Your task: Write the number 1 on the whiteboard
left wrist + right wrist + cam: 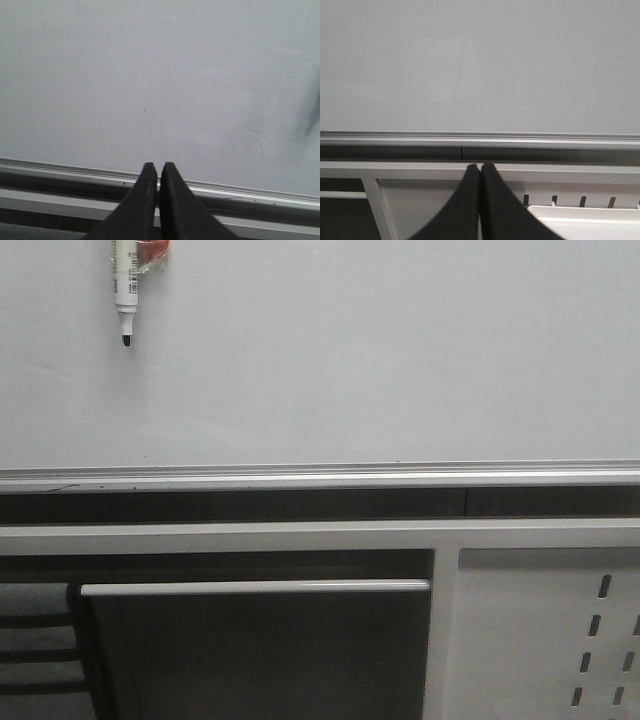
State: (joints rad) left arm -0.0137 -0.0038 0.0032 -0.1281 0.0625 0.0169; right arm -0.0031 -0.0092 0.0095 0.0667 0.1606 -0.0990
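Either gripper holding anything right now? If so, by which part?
Nothing held. The left gripper and right gripper are both shut and empty. The marker hangs at the whiteboard, apart from both.

You had the whiteboard (380, 360) filling the upper front view, its surface plain pale grey. A silver rail (320, 476) ran along its lower edge. A white marker (125, 290) with a black tip hung against the board well above the rail, near the top left, tip pointing down toward the rail. Something red (152, 252) sat just beside the marker's upper end.
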